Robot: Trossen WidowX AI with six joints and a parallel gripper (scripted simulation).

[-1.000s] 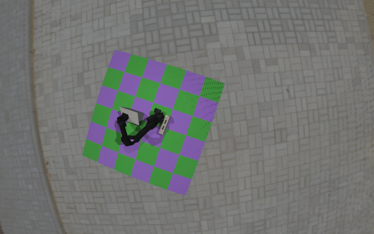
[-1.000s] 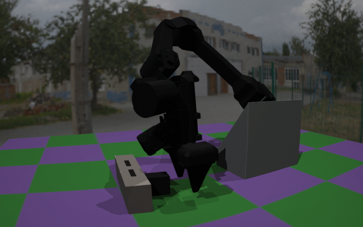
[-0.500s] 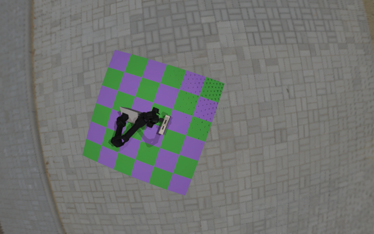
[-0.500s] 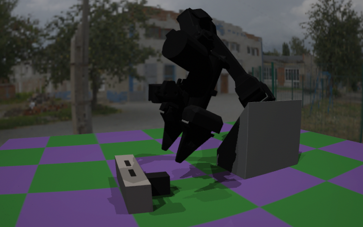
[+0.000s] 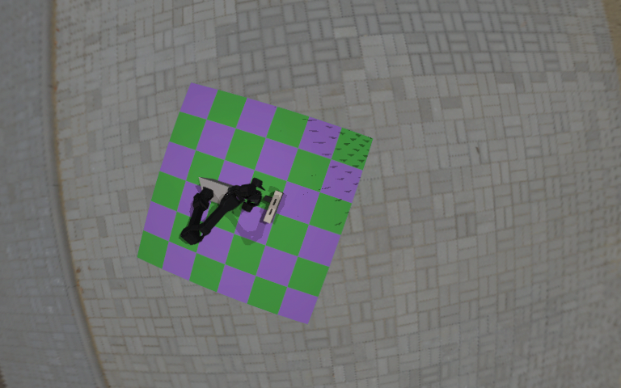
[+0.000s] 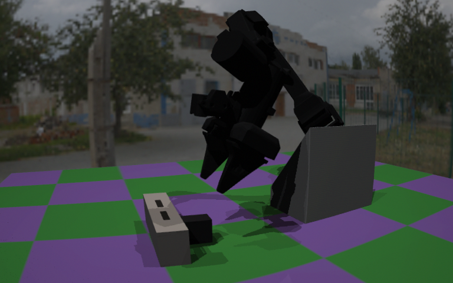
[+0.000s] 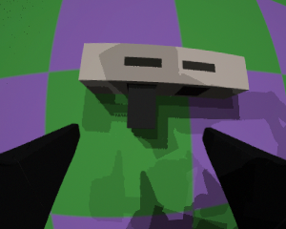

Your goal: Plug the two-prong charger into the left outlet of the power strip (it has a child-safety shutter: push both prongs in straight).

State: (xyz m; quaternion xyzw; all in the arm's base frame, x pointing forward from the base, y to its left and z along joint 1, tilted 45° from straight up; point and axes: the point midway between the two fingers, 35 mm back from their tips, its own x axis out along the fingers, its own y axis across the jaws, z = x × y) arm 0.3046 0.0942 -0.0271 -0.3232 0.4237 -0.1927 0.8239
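Note:
The pale power strip (image 5: 272, 207) (image 6: 173, 245) (image 7: 172, 54) stands on the checkered mat, with two dark slots on its top. The black charger (image 5: 267, 198) (image 6: 200, 229) (image 7: 142, 107) lies against the strip's arm-facing side. In the wrist view it is at the left part of that side, and a dark opening shows to its right. No gap shows between charger and strip; the prongs are hidden. My gripper (image 5: 257, 196) (image 6: 212, 184) (image 7: 142, 132) is open and empty, raised above the mat and back from the charger. The charger is between the finger directions in the wrist view, beyond the tips.
A grey wedge-shaped block (image 5: 215, 188) (image 6: 341, 171) stands at the arm's base, behind the gripper. The arm bends out to one side of it and back toward the strip. The purple and green checkered mat (image 5: 289, 264) (image 6: 81, 217) (image 7: 19, 114) lies under everything.

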